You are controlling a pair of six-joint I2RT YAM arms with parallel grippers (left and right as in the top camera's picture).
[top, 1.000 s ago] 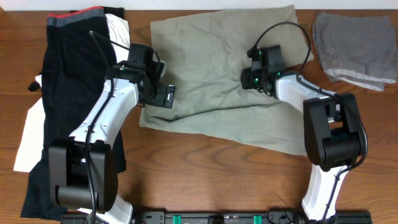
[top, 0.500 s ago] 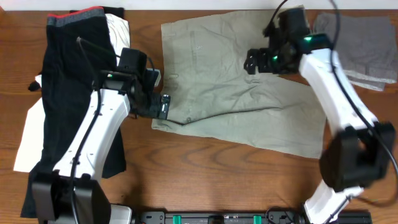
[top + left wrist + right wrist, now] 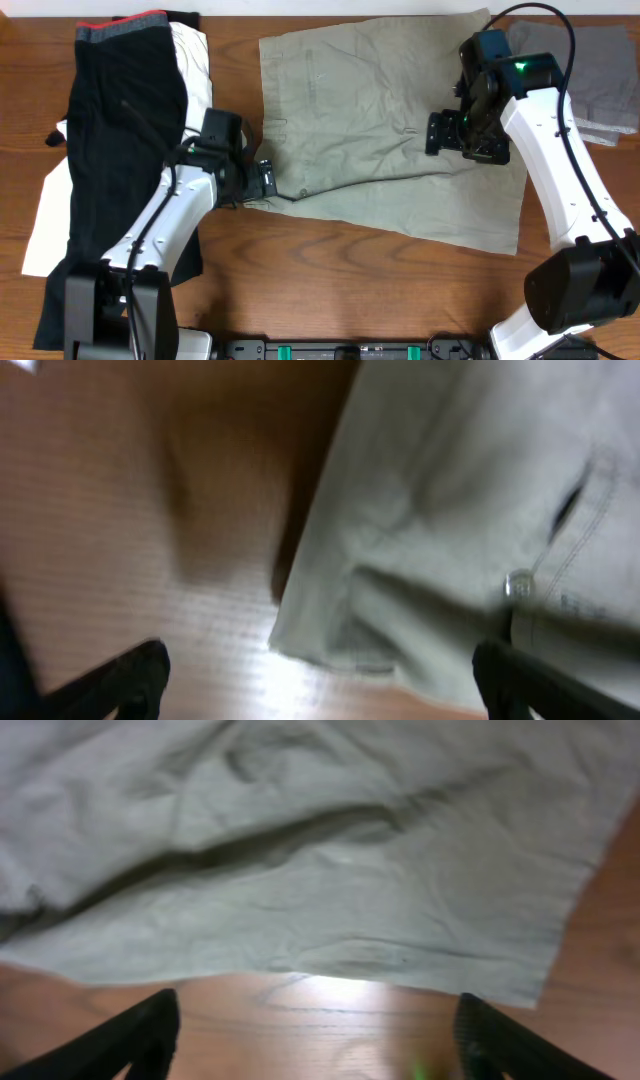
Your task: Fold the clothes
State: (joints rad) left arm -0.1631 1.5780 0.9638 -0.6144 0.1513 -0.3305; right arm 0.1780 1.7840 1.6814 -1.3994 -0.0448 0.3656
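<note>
Folding barely begun, by the look. Spread nearly flat mid-desk (image 3: pixel 330 300): khaki shorts (image 3: pixel 380 150), one long ridge across, no fold made; all folds left to do. At lower-left corner of shorts, released & empty: L end effector (image 3: pixel 266 180). Above right side, fingers wide, gripping nothing: R end effector (image 3: pixel 437 132). No brand, label or writing legible; only a small button (image 3: pixel 517 585).
</note>
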